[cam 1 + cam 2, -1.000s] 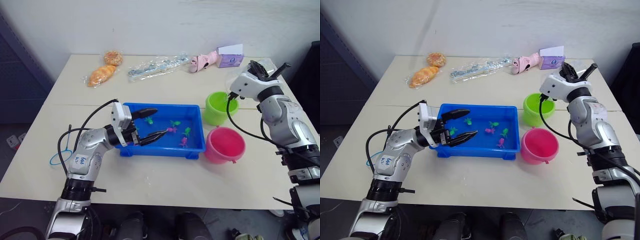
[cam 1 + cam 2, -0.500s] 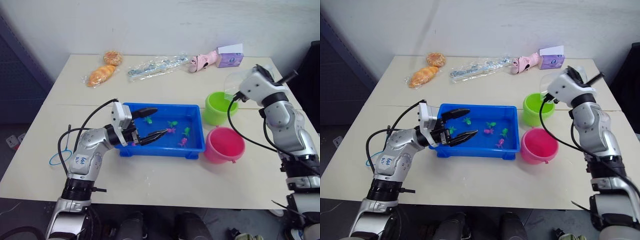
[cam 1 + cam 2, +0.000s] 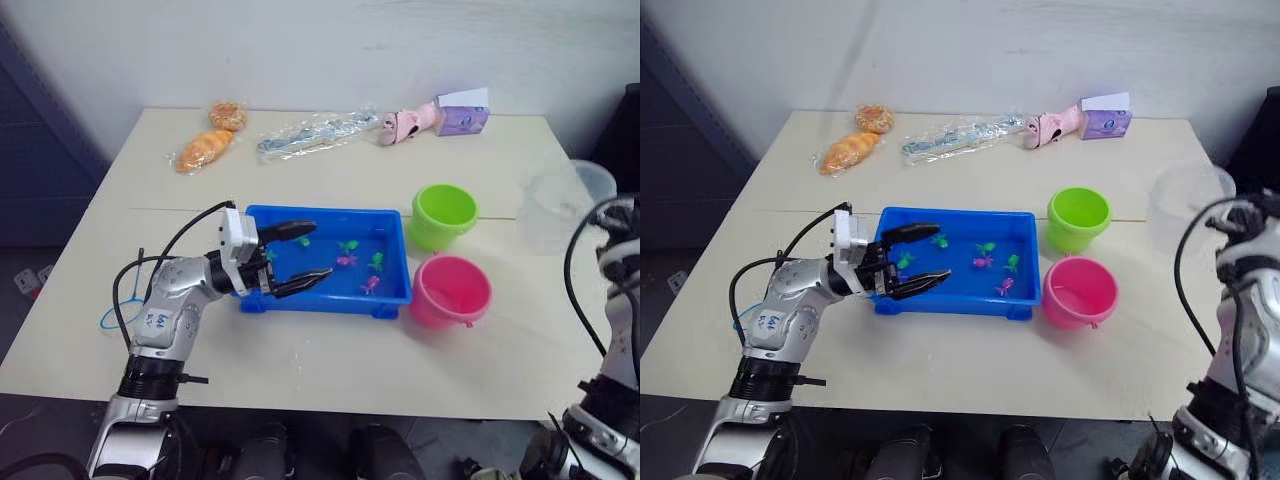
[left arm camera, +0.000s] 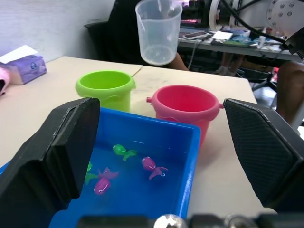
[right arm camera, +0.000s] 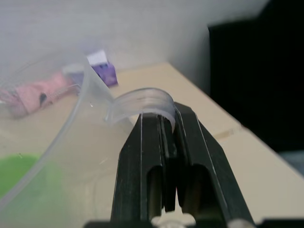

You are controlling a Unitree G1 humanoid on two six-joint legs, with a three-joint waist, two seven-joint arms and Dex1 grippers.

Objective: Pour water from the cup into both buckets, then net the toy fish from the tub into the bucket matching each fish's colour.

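The left arm (image 3: 170,315) is built of rounded silver-grey metal shells joined by black collars, with a small white sticker bearing handwritten marks on its forearm. A white block sits at the wrist, and loose black cables loop along the arm. Its two fingers (image 3: 296,229) are black, tapered and faintly ribbed. The right arm (image 3: 1250,310) has the same silver shells, black joints and a looping black cable.

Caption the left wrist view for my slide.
Open left gripper over blue plastic tub of toy fish; clear cup aloft.
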